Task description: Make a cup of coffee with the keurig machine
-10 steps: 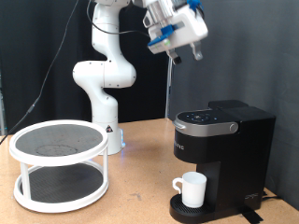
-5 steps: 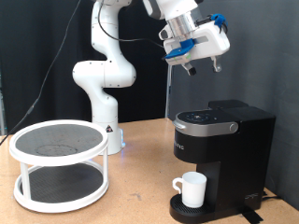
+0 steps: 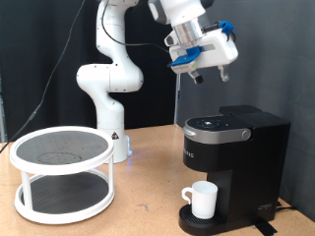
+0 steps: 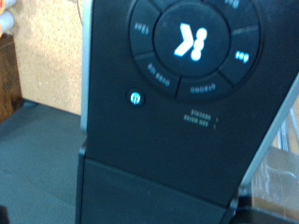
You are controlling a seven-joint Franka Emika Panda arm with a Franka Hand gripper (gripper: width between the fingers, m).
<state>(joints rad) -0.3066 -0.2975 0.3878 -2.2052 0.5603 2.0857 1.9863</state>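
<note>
Fingers (image 3: 208, 77) shifted slightly left, apart, empty | clear above keurig machine (image 3: 234, 165) lid | cup (image 3: 203, 199) on base

Wooden tabletop (image 3: 148, 211) — light brown, plain finish. Carries three items directly: white round two-tier tray stand (image 3: 61, 174) at the exterior view's left; white robot base (image 3: 116, 138) just behind that stand; black keurig machine (image 3: 236, 162) at the exterior view's right — white cup (image 3: 202, 199) seated on its round drip base, not on the wood.
</note>
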